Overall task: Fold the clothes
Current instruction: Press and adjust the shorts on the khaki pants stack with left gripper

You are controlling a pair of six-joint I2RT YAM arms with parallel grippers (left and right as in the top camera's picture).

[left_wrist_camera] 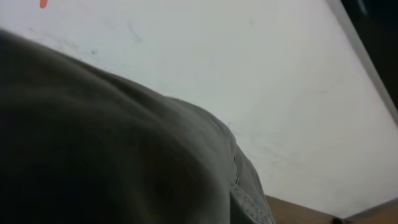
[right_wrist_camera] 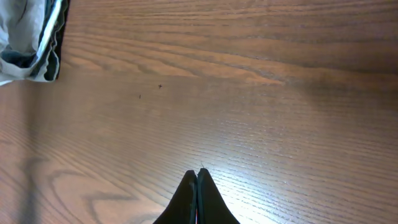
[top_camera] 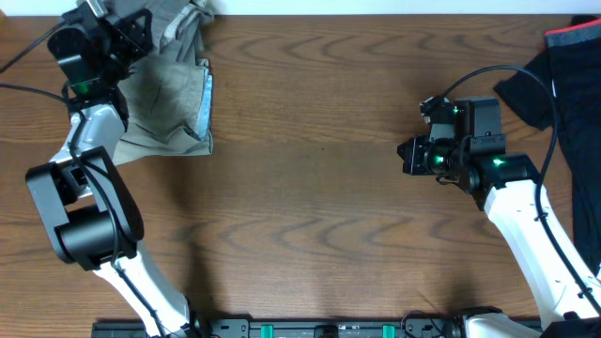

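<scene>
The right gripper (top_camera: 413,155) hovers over bare wood right of centre, its two fingers (right_wrist_camera: 189,193) pressed together with nothing between them. The left gripper (top_camera: 131,38) is closed too, at the far left corner over the grey shorts (top_camera: 169,103). Cloth covers the lower left of its wrist view, so I cannot tell whether it pinches any. The table (top_camera: 319,207) is brown wood with wavy grain, and a plain white wall (left_wrist_camera: 249,81) rises behind its far edge. Two arms and two garments are plain to count: the grey shorts far left and one black garment with red trim (top_camera: 563,66) at the far right edge.
</scene>
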